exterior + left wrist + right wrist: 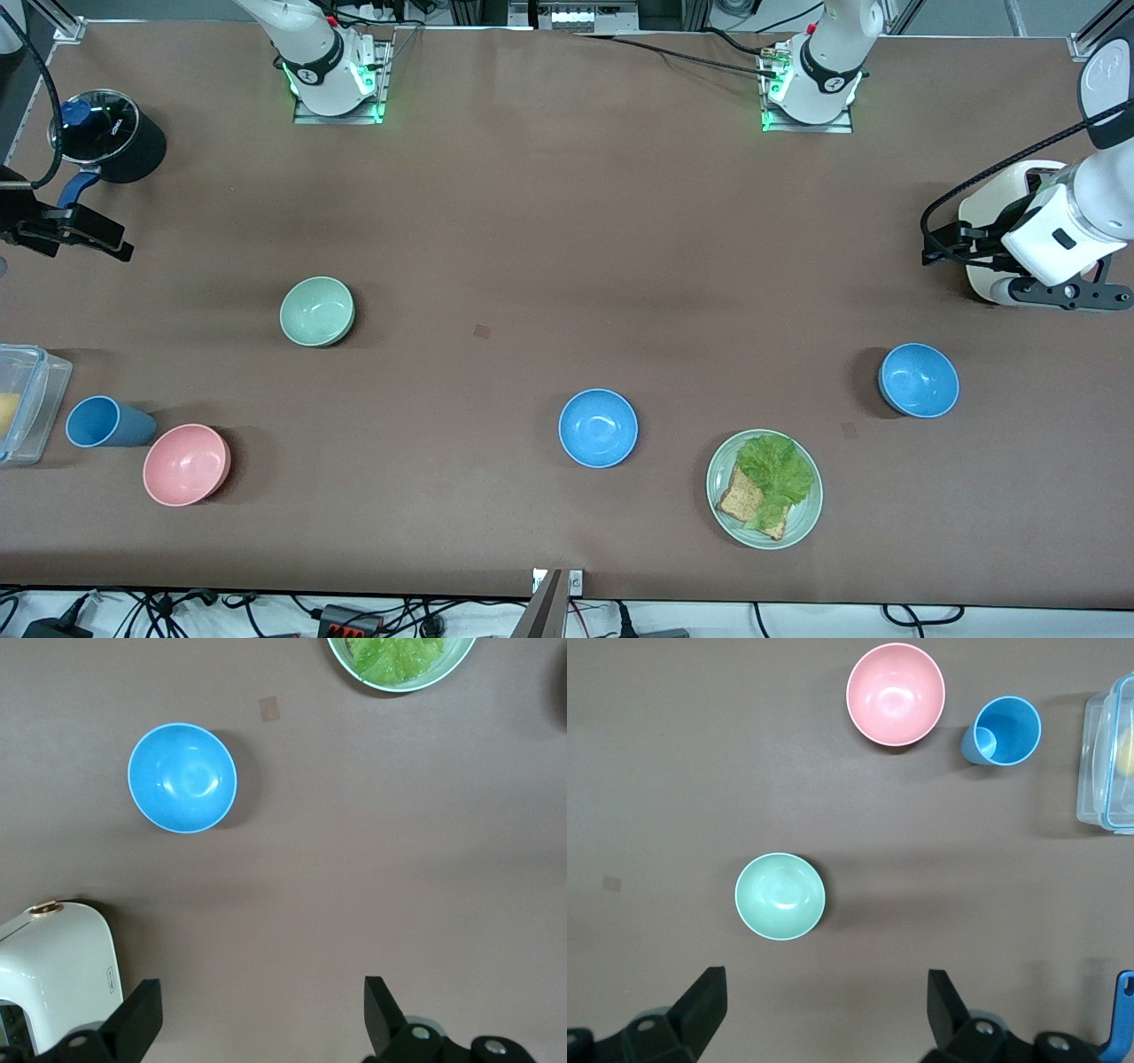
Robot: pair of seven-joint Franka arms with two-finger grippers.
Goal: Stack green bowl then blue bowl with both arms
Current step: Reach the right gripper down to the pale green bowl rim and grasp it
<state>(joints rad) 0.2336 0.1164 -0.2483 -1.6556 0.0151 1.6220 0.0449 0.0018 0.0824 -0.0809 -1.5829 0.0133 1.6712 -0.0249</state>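
Note:
The pale green bowl (317, 310) sits upright toward the right arm's end of the table; it also shows in the right wrist view (780, 896). Two identical blue bowls stand upright: one (598, 427) near the table's middle, the other (919, 379) toward the left arm's end, also in the left wrist view (182, 777). My right gripper (75, 235) (826, 988) is open and empty, high over the table's end beside the green bowl. My left gripper (1074, 295) (263, 992) is open and empty, over the table beside a white appliance.
A pink bowl (186, 463), a blue cup (106, 422) and a clear container (22, 403) stand nearer the front camera than the green bowl. A green plate (722, 509) holds lettuce and toast. A black lidded pot (106, 133) and the white appliance (1001, 221) stand at the table's ends.

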